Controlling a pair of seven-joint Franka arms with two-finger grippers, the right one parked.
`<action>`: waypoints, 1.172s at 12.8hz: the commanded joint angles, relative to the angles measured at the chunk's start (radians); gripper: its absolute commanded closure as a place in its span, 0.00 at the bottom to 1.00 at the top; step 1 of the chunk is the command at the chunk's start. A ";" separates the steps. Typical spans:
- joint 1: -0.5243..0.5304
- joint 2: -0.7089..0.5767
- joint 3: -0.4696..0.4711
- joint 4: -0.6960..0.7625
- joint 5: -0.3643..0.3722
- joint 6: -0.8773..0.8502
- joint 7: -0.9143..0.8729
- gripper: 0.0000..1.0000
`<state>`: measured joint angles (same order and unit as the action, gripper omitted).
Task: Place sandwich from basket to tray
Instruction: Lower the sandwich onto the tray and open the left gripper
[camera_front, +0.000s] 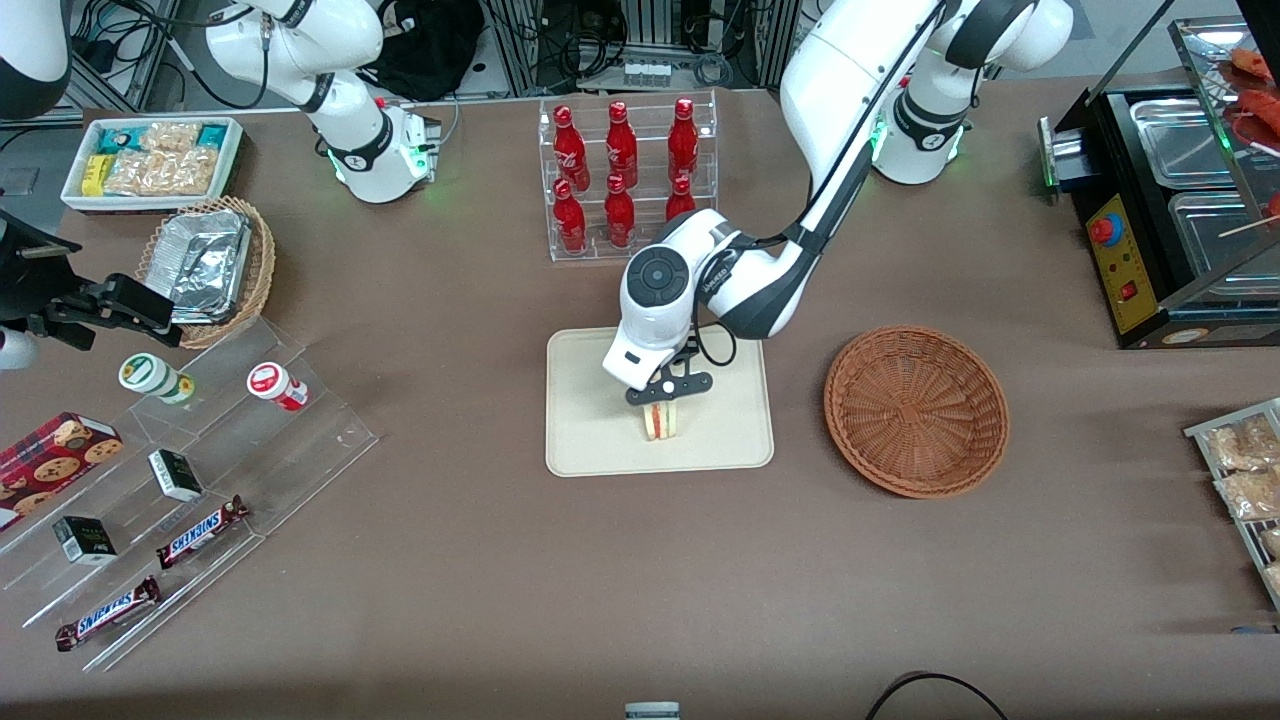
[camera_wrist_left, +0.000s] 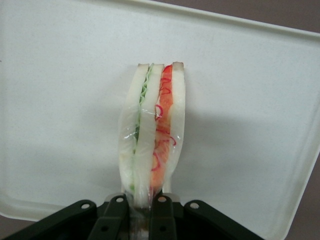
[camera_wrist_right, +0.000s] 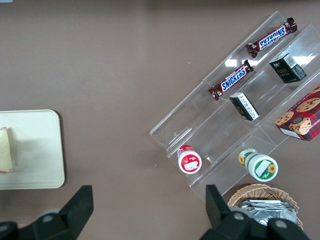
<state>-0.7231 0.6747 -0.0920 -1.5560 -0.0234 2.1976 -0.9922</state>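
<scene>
One relation governs the next move: the sandwich (camera_front: 661, 421) sits directly under the end effector (camera_front: 668, 396), clamped between its fingers and standing on edge over the tray (camera_front: 590, 440), so the only way left to go, I judge, is straight down and then apart. In the front view the sandwich hangs below the black fingers at the middle of the tray, on the part nearer that camera, and appears to touch or nearly touch the tray floor; whether it bears weight there cannot be told. The basket (camera_front: 916, 410) lies well apart toward the working arm's end of the worktop, with nothing in it. The left wrist view adds what the front view hides: the sandwich (camera_wrist_left: 152, 132) runs with its long axis straight away from the end effector (camera_wrist_left: 142, 210), its bread slices and red and green filling seen edge-on through a clear wrap, the finger pads (camera_wrist_left: 161, 207) pressing its near end from both sides, the tray (camera_wrist_left: 60, 100) as backdrop all around. The right wrist view shows only a pale sliver of the sandwich (camera_wrist_right: 5, 150) at the picture's left edge, confirming it stands inside the rim.
</scene>
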 joint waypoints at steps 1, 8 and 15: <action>-0.012 0.011 0.012 0.022 0.003 -0.004 -0.011 0.00; -0.002 -0.105 0.023 0.030 0.002 -0.125 -0.013 0.00; 0.080 -0.259 0.064 0.024 0.007 -0.419 0.044 0.00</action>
<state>-0.6688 0.4523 -0.0315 -1.5116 -0.0217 1.8403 -0.9699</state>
